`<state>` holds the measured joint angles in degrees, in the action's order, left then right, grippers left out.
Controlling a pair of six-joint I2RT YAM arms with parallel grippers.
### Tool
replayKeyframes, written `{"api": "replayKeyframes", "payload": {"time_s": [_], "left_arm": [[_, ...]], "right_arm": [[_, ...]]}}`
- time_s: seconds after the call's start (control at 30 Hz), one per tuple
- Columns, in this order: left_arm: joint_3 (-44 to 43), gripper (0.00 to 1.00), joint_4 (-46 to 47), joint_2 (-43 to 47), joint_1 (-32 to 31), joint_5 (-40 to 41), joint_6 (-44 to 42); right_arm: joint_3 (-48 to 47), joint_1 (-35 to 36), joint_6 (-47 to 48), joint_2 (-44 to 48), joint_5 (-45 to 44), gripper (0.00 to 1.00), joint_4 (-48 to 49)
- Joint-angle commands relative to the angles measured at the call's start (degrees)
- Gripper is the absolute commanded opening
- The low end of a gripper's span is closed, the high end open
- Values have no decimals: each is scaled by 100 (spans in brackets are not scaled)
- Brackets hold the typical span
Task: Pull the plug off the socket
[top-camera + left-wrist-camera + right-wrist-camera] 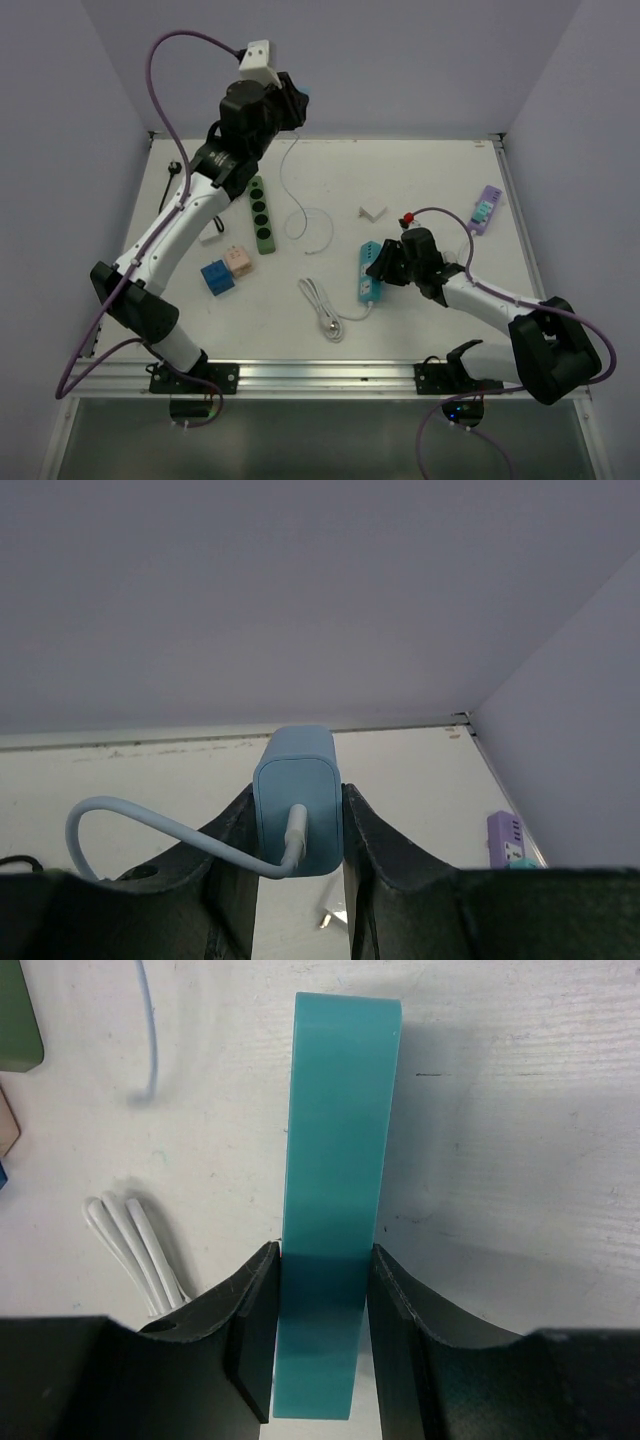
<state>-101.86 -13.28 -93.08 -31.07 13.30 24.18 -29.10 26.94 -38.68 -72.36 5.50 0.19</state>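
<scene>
Lilac walls [400, 60] and white worktop [430, 180]: the blue plug [297, 800] is held well apart from the teal socket strip [340, 1160].
The plug is pinched in the raised left pincer [297, 825] at far centre, its cable [200, 836] trailing; the strip, long axis near-to-far, is clamped by the right pincer [322, 1330] at near right, so the plug is judged already free.

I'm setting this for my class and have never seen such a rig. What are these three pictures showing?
Two robot arms are bolted at the near edge of a table. One picture looks down from above; the other two come from a camera on each wrist, so the dark shapes below are that arm's own jaws. The left arm, raised high, has its jaws shut on a blue plug trailing a white cable. The right arm clamps a teal socket strip in its jaws, on the table. Also there: a green strip, a purple strip and a coiled cable.
</scene>
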Motion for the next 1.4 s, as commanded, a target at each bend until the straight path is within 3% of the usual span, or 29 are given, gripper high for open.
{"api": "replayKeyframes", "payload": {"time_s": [0.0, 0.3, 0.7, 0.8, 0.97, 1.17, 1.2, 1.37], "left_arm": [[-248, 0, -202, -44, 48, -432, -257], [1606, 0, 1081, -262, 48, -978, -89], [1802, 1, 2092, -2054, 40, -2560, 631], [1810, 15, 2259, -2476, 13, -2771, 851], [1749, 29, 2339, -2952, -101, -2921, 983], [1740, 59, 2181, -3208, -92, -2903, 965], [1749, 69, 2119, -3190, -84, -2895, 948], [1749, 96, 1751, -2735, -48, -2632, 807]], "right_arm": [[203, -57, 238, -138, -488, 0, -467], [309, -57, 282, 2, -242, 0, -221], [441, -57, 229, 20, 294, 0, 131], [467, -57, 246, -6, 416, 0, 183], [458, -57, 273, -94, 619, 0, 298], [467, -48, 282, -270, 1041, 0, 544], [467, -48, 282, -288, 1076, 0, 605], [441, -39, 238, -480, 1410, 0, 746]]}}
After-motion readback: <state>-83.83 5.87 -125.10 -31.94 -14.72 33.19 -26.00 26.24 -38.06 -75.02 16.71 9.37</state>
